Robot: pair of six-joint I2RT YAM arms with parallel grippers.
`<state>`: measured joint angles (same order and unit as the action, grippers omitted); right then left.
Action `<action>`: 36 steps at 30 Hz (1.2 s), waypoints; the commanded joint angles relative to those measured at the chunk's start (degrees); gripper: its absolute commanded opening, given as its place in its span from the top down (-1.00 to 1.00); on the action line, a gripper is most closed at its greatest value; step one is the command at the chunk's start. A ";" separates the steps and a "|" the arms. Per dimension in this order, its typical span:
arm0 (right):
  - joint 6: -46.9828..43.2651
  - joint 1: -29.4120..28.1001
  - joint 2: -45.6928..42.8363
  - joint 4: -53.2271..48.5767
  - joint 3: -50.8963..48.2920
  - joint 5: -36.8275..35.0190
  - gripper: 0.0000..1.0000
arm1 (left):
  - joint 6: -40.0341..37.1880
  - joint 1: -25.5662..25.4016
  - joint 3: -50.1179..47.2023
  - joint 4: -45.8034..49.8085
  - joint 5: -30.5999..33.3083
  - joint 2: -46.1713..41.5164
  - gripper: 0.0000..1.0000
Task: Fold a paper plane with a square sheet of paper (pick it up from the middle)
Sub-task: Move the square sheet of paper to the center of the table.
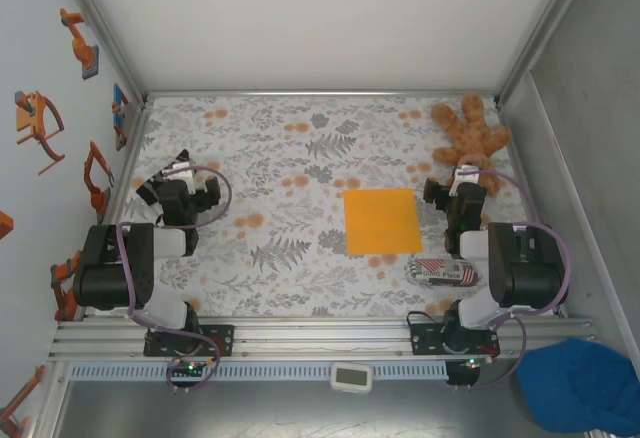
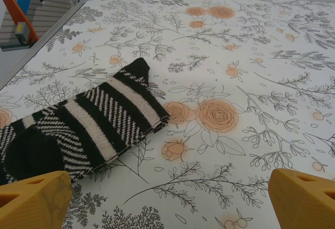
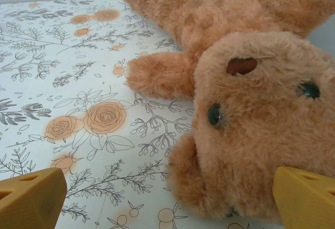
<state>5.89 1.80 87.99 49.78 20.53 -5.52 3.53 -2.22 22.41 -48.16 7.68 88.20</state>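
The square sheet of paper [image 1: 380,220] is bright orange and lies flat and uncreased on the flowered table, right of centre. The paper plane is out of view. My left gripper [image 1: 178,170] stands open at the far left of the table, well away from the sheet; in the left wrist view the left gripper [image 2: 167,202] has only bare tablecloth between its yellow fingertips [image 2: 34,198]. My right gripper [image 1: 462,180] is open just right of the sheet. In its wrist view the right gripper [image 3: 167,202] hovers in front of the teddy's face, holding nothing.
A brown plush teddy [image 1: 470,130] lies at the back right, its head [image 3: 256,119] close to the right fingers. A black-and-white striped sock [image 2: 84,124] lies by the left gripper. A red-and-white striped packet [image 1: 445,271] sits near the right arm's base. Frame walls enclose the table.
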 commanded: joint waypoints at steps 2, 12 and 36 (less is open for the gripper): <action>-0.88 0.13 0.34 0.41 1.53 -0.11 -0.99 | -1.05 0.20 0.99 0.01 -0.50 0.20 -0.92; -0.91 0.13 0.42 0.41 1.53 -0.11 -0.99 | -0.99 0.20 0.96 0.01 -0.52 0.21 -0.92; 3.78 0.13 -20.09 -18.59 3.25 -5.80 -0.99 | 3.32 -1.59 10.25 26.82 7.41 -13.12 -0.92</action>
<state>6.61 1.78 74.37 40.45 20.69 -7.33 4.21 -3.20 27.77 -32.73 11.60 79.96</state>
